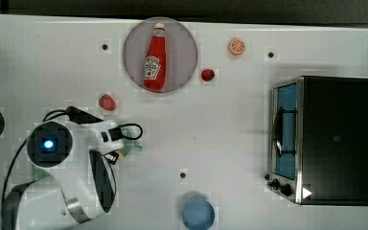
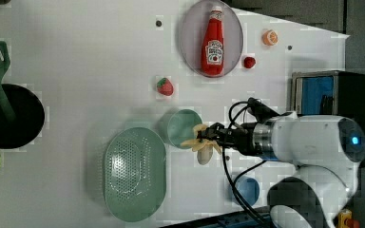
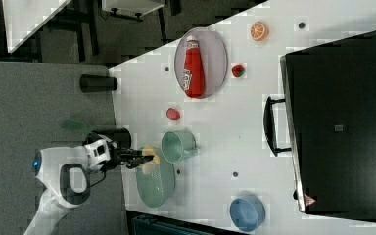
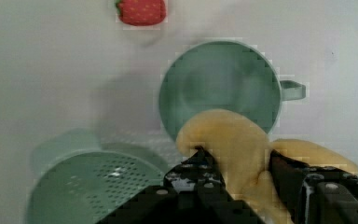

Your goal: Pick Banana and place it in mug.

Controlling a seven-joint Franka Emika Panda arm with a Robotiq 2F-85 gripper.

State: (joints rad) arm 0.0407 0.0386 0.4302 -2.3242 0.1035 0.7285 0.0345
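Your hand (image 4: 235,179) gripped the banana (image 4: 235,144) between its two fingers, holding it in the air at the rim of the mug (image 4: 219,86). The mug stood upright on the table (image 4: 51,70), near the strawberry (image 4: 141,11).

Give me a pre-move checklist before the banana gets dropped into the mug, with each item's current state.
1. Banana held between the fingers of the gripper: ok.
2. Mug upright, mouth open, nothing visible inside: ok.
3. Banana lined up over the mug's mouth: not ok. In the left view it sits at the rim, toward the left view's right.
4. Colander clear of the drop path: cannot tell; it lies close beside the mug.
5. Strawberry apart from the mug: ok.
6. Banana clear above the rim: cannot tell.
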